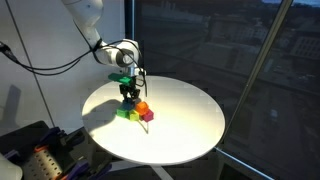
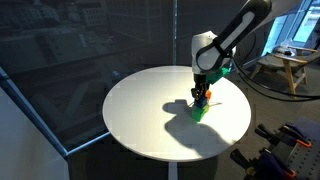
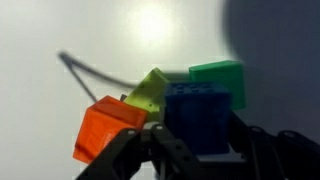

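Five small blocks sit bunched together near the middle of the round white table [image 1: 190,120], and the gripper [image 1: 130,92] hangs straight down over them from the upper left of the frame.

In the wrist view the blue block [image 3: 200,115] fills the lower centre, between the two dark fingers [image 3: 135,158] that rise from the bottom edge. The jaws are drawn in narrow around its sides. They seem to have hold of it, though the blur hides the actual contact and I cannot tell whether it is lifted clear of the table.

A green block [image 3: 218,75] sits just behind the blue one at upper right, touching or nearly so. A yellow-green block [image 3: 150,90] leans in at the blue one's upper left corner, and an orange block [image 3: 108,130] lies tilted at lower left, against the yellow-green one.

The vertical approach probably suits so tight a cluster: the fingers slip down the blue block's two free flanks, while the neighbours crowd only its far side and corner. Gripping flat faces also keeps a square block from twisting.

In both exterior views the cluster lies directly beneath the gripper [image 2: 201,92], beside its shadow.
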`<state>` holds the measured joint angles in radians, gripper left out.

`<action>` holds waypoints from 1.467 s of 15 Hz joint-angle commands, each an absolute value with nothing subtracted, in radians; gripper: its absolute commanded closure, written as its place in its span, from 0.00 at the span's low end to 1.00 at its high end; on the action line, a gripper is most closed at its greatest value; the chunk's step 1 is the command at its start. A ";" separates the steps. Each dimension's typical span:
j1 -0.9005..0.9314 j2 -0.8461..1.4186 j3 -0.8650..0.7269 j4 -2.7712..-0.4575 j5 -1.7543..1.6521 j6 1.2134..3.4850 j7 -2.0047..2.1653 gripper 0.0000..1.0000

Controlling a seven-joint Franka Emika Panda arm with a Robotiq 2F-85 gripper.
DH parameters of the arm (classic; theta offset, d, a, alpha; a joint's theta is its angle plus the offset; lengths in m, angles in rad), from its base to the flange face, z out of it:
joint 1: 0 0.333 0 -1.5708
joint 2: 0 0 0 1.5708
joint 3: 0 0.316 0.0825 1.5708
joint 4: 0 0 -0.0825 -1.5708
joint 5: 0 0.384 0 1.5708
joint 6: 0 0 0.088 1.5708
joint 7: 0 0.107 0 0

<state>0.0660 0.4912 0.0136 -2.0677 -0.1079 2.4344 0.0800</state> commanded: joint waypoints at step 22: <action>0.089 0.241 0.025 -2.188 -0.068 2.339 0.179 0.00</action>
<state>0.0732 0.3172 0.0318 -2.1320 -0.0810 2.3641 0.1088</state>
